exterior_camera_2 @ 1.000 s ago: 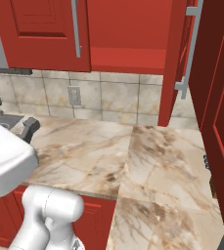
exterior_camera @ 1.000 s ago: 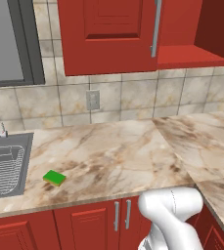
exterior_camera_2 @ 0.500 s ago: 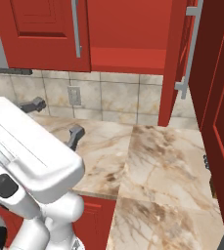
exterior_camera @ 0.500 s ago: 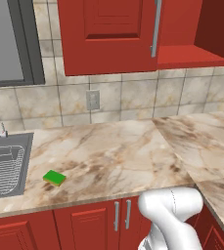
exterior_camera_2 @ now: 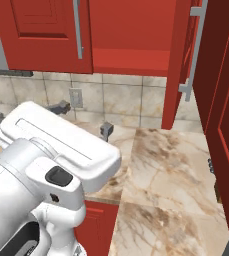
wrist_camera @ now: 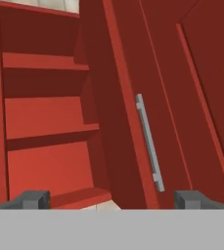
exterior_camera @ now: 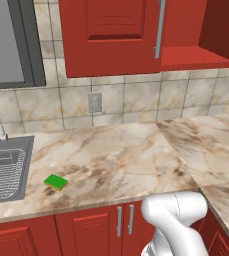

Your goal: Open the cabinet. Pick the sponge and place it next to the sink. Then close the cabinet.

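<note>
The gripper (wrist_camera: 111, 197) hangs with jaws spread wide and empty — ahead of it the cabinet (wrist_camera: 50, 112) stands open, its right door (wrist_camera: 147, 97) swung out. The sponge (exterior_camera: 55, 182) lies on the counter (exterior_camera: 121, 160) just beside the sink (exterior_camera: 6, 172) — well apart from the gripper.

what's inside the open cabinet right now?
Nothing visible: the cabinet with its right door swung open shows bare red shelves in the hand view. The closed left door hides that half. The sponge lies on the counter beside the sink.
</note>
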Robot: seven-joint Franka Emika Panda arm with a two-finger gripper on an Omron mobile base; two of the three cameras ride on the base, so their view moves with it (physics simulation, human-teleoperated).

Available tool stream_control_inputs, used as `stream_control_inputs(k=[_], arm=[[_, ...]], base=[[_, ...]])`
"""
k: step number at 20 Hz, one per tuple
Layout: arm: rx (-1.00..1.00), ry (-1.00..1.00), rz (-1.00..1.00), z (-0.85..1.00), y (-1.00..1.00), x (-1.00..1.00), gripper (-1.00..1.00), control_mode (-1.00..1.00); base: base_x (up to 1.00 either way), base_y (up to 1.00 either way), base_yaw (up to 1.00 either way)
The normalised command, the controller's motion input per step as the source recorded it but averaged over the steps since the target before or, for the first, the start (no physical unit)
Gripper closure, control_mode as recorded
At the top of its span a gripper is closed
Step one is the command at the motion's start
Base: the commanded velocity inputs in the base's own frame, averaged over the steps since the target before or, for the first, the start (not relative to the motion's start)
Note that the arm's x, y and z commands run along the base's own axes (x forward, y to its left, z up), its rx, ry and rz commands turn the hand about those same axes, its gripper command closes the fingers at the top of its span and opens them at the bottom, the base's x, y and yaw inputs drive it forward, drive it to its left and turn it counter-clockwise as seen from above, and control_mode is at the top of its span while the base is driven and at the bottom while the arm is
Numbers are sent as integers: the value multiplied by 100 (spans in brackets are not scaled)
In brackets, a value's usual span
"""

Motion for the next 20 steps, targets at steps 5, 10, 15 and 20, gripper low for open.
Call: stream_control_inputs(k=[5, 10, 15, 20], arm=[[0, 1, 0, -11, -50, 42, -100, -100], [0, 3, 0, -13, -24, 37, -100, -100], [0, 3, 0, -30, -13, 54, -100, -100], [0, 0, 0, -16, -39, 44, -100, -100]], base=[[0, 0, 0], [0, 0, 0], [0, 0, 0], [0, 0, 0]])
